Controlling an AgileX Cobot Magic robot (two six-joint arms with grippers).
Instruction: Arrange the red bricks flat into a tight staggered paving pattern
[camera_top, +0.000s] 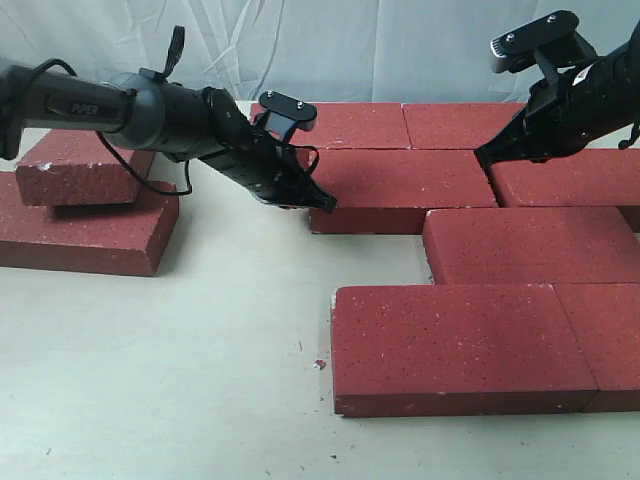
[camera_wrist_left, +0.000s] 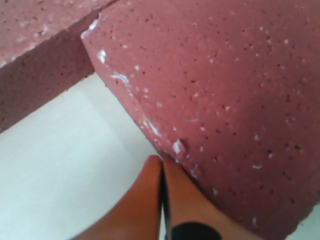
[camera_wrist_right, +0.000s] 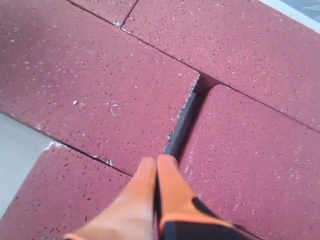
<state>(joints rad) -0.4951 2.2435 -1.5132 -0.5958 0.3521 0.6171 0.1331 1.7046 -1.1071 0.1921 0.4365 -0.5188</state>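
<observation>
1. Up close, the red bricks (camera_top: 500, 235) pave the right side of the pale table (camera_top: 150, 380) in staggered rows. The front brick (camera_top: 460, 345) lies flat, with a neighbour brick (camera_top: 615, 340) tight against its right end
2. One row back, the second-row brick (camera_top: 560, 255) lies flat, stepped over to the right and touching the front row
3. Out on the left, well apart from the paving, a lower brick (camera_top: 80, 235) carries an upper brick (camera_top: 75, 165), flat and skewed on top
4. Here's the left pincer (camera_top: 325, 203): fingers pressed together, nothing between them, tip right at the chipped left-end corner of the third-row brick (camera_top: 410, 185)
5. Over to the right pincer (camera_top: 482, 156): fingers closed tight too and empty, tip at the narrow dark gap (camera_wrist_right: 182, 125) between the third-row brick and the right-hand brick (camera_top: 570, 182)
6. Furthest off, the far-left brick (camera_top: 340, 122) and the far-right brick (camera_top: 465, 125) lie flat, end to end, snug along the third row
</observation>
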